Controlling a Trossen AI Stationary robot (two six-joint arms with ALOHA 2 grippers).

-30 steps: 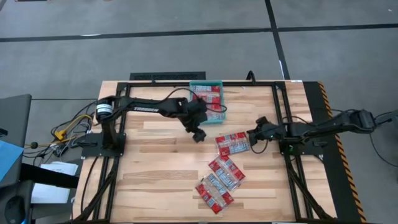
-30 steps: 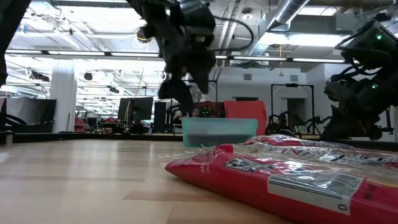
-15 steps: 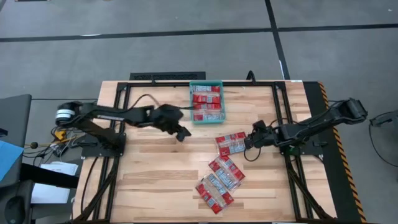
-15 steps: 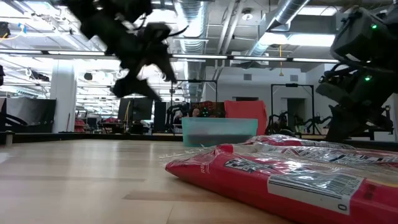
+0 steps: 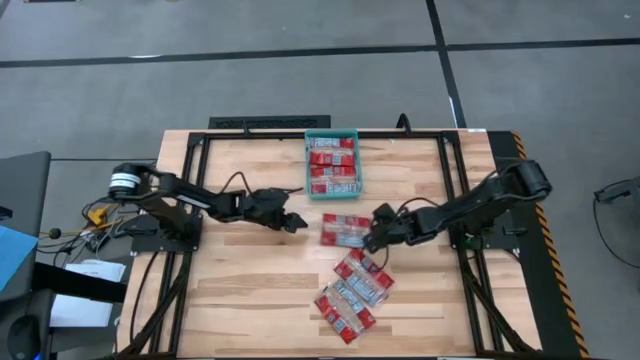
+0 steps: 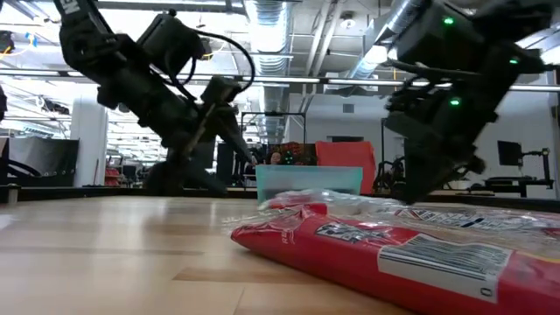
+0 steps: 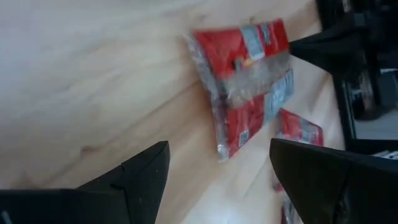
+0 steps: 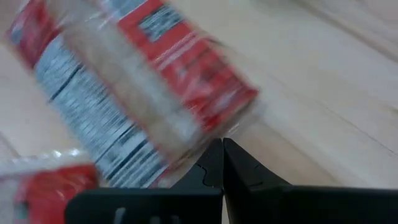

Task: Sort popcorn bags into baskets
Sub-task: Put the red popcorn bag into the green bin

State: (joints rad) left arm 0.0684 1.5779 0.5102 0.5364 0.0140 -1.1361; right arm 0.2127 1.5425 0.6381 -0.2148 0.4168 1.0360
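Closed at the edge of a popcorn bag (image 5: 345, 229) just below the basket (image 5: 332, 165), the right gripper (image 5: 372, 238) is just starting to open, while the left gripper (image 5: 294, 223) waits spread apart nearby.

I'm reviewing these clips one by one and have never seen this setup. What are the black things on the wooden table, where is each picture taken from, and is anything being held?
The black things are two robot arms, each ending in a two-finger gripper. One picture looks straight down on the table, one looks level across its top, and two come from cameras on the arms' wrists.

At the far edge stands a teal basket with red popcorn bags in it. More bags lie loose: one near the middle and a cluster nearer the front.

The left gripper is open and empty, pointing toward the middle bag. The right gripper is at that bag's edge with its fingers closed together; whether they pinch the wrapper cannot be seen.
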